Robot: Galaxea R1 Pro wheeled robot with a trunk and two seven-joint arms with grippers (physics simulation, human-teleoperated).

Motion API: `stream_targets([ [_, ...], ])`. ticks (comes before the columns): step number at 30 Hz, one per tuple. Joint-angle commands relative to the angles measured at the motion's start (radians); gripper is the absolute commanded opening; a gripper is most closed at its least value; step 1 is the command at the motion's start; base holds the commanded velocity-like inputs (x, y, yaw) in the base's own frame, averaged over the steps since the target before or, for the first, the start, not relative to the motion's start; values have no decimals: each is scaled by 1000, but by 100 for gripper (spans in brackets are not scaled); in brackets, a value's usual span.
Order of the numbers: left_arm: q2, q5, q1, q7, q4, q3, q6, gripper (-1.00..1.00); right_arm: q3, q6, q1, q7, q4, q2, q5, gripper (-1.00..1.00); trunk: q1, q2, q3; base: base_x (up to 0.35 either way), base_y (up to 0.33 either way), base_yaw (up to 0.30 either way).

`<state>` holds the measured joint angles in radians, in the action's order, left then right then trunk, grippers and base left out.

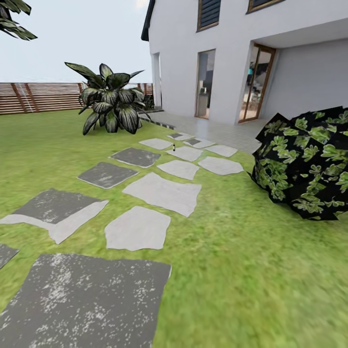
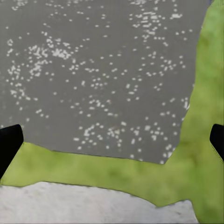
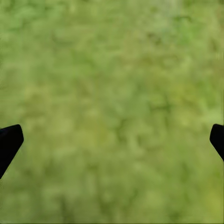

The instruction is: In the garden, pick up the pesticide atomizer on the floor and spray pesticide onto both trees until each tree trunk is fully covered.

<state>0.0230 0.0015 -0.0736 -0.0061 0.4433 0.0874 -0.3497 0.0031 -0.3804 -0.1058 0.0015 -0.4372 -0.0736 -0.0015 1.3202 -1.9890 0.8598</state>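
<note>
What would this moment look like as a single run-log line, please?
phase: in transit | ahead: stepping-stone path to house | atomizer: small dark object far along path, unclear | left jaws: open, empty | right jaws: open, empty

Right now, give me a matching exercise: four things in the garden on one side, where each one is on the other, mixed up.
Things:
1. fence
2. broad-leaved plant
3. bush
4. speckled dark slab

Places in the head view:
A. nearest, lower left
B. right edge, on the grass
C. far left, along the lawn's edge
D. at the far end of the stone path, left of the house

Pairs: 1-C, 2-D, 3-B, 4-A
</note>
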Motion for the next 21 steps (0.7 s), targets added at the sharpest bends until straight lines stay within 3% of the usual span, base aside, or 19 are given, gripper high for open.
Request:
stream_targets([
  [1, 0, 0, 0, 0, 0, 0, 0, 100, 0, 0, 0, 0, 0, 0, 0, 100, 0, 0, 0, 340, 79, 0],
  [21, 0, 0, 0, 0, 0, 0, 0, 100, 1, -1, 0, -5, 2, 0, 5, 100, 0, 0, 0, 340, 79, 0],
])
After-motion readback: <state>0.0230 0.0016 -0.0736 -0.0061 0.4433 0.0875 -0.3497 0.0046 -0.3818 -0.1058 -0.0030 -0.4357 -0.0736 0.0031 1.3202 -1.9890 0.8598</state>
